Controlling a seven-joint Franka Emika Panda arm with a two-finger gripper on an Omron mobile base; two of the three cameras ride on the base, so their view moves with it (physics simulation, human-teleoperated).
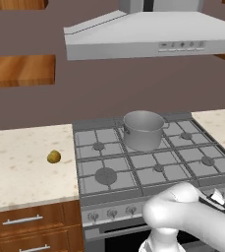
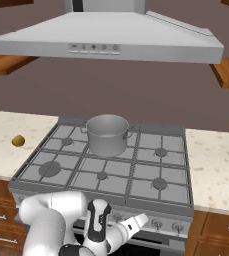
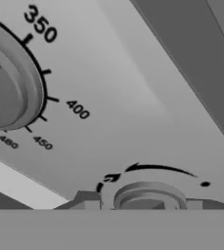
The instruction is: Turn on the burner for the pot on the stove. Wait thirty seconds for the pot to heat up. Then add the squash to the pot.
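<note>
At the stove's (image 2: pixel 106 172) front panel the gripper (image 3: pixel 145 207) sits close over a burner knob (image 3: pixel 150 195), beside a temperature dial (image 3: pixel 6 83); whether the jaws grip it I cannot tell. Judged: centre on the knob, twist fully. The pot (image 2: pixel 107 134) stands on a rear burner, the squash (image 1: pixel 54 157) on the left worktop (image 1: pixel 20 167)

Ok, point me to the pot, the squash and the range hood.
pot (image 1: pixel 143 132), left base view, front of its grey wall.
squash (image 1: pixel 54 157), left base view, middle of the yellow-olive body.
range hood (image 2: pixel 106 35), right base view, sloped front face.
</note>
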